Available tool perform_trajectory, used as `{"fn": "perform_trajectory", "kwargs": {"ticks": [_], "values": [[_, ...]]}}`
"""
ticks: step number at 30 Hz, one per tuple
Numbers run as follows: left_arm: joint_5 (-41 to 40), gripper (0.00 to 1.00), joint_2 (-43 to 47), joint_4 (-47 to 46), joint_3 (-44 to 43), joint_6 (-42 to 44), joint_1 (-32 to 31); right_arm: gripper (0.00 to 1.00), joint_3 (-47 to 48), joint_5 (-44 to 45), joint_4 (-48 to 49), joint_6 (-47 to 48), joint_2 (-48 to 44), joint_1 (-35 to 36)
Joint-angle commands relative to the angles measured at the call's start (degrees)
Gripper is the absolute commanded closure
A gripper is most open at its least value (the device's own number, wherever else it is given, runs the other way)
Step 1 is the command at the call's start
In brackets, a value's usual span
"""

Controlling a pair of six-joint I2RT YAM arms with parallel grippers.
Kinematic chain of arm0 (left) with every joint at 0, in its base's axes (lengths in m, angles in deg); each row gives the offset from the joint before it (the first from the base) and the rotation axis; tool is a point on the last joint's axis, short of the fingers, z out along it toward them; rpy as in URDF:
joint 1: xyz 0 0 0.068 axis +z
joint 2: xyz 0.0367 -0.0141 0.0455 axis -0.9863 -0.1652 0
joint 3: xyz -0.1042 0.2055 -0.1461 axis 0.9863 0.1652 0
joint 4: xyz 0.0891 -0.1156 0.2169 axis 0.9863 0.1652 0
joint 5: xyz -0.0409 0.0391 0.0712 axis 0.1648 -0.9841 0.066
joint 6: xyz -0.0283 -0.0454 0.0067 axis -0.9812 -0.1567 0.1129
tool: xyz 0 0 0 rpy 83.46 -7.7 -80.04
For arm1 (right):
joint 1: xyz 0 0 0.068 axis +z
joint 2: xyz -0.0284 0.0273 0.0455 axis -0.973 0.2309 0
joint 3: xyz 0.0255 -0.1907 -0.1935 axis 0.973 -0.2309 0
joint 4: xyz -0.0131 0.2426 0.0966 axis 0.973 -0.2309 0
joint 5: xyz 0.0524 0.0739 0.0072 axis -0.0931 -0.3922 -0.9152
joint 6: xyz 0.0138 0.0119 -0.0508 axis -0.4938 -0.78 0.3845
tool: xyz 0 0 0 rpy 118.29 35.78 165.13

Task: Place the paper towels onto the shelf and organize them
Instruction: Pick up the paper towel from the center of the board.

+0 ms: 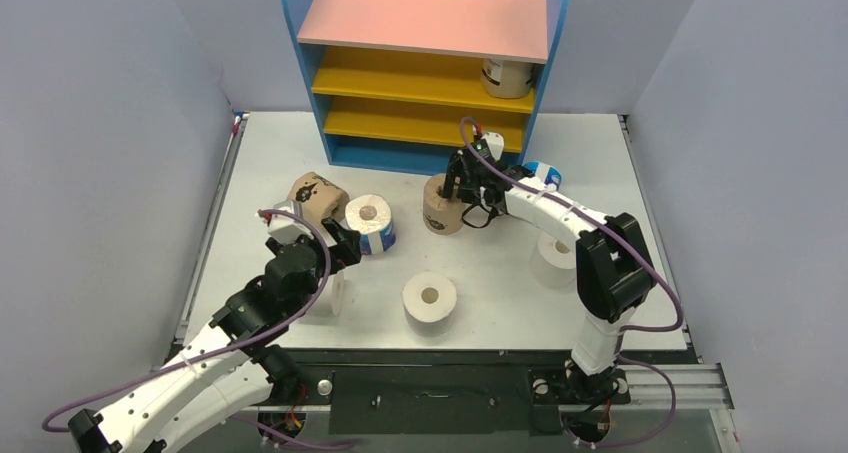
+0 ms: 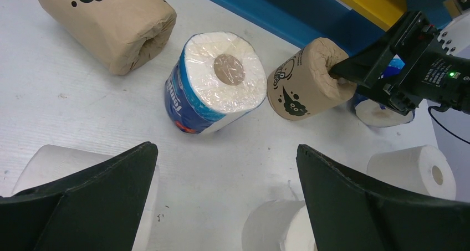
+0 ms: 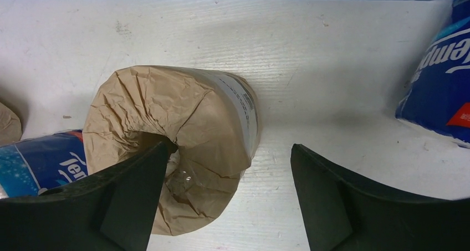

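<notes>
One tan-wrapped cylindrical paper-towel roll (image 1: 507,76) sits on the blue-sided, pink-topped shelf (image 1: 425,18); seven remain below. The right gripper (image 3: 230,151) gapes astride another tan roll (image 3: 183,107) at the shelf's six o'clock; the left gripper (image 2: 225,150) gapes empty

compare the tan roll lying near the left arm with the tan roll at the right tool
The left tan roll lies on its side; the right tan roll stands on end. The right tool has one finger in the right tan roll's core; no tool touches the left tan roll. Both wear tan paper wrappers with dark print.
</notes>
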Motion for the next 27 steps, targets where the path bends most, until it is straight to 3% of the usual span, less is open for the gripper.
{"fn": "perform_trajectory", "kwargs": {"ticks": [1,14,20,27], "values": [[0.68,0.04,-0.06,-3.35,-0.66,0.2,0.08,0.24,2.59,-1.05,0.86,0.67,1.48,-0.5],[1.71,0.04,-0.8,-4.63,0.06,-1.9,0.07,0.37,2.65,-1.92,0.55,1.32,2.37,-0.06],[-0.23,0.04,-0.73,-6.08,1.31,-3.21,0.08,0.5,2.42,-2.5,0.55,1.41,2.49,0.32],[1.73,0.04,-3.12,-5.41,-0.03,-2.09,0.08,0.58,0.68,-1.86,-0.04,2.81,-0.68,0.8]]}}
